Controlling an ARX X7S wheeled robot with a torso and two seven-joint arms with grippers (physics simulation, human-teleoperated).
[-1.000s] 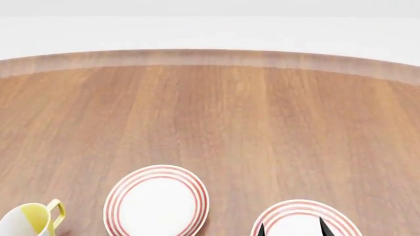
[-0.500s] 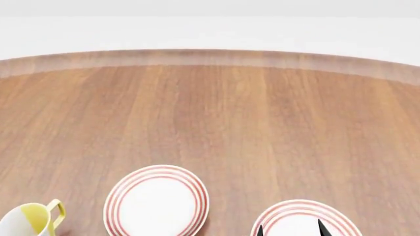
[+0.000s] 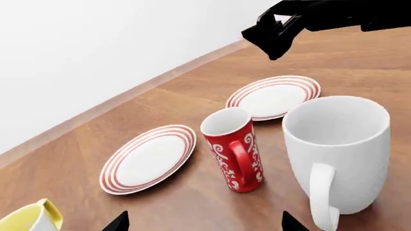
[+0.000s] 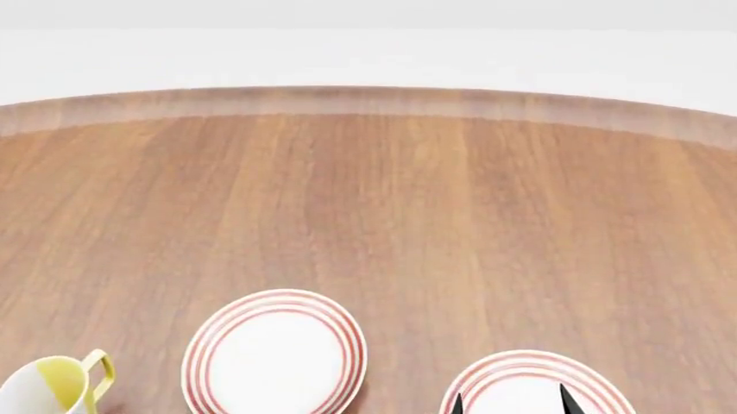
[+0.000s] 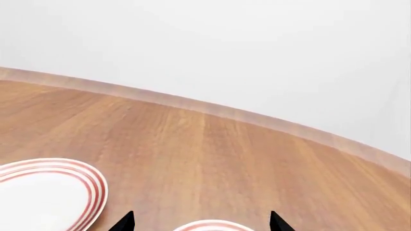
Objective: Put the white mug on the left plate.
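The white mug (image 3: 337, 154) stands upright on the wooden table (image 3: 192, 202), handle towards the camera, in the left wrist view only. It is out of the head view. The left plate (image 4: 274, 354) is bare and also shows in the left wrist view (image 3: 149, 158) and the right wrist view (image 5: 45, 192). My left gripper (image 3: 205, 226) is open and empty, low over the table, short of the mug and plate. My right gripper (image 4: 509, 402) is open and empty above the right plate (image 4: 536, 384). Its dark arm (image 3: 282, 29) shows in the left wrist view.
A red mug with white swirls (image 3: 232, 149) stands between the white mug and the left plate. A white-and-yellow mug (image 4: 47, 384) stands left of the left plate. The right plate (image 3: 275, 95) lies beyond the red mug. The table's far edge (image 4: 368, 99) meets a white wall.
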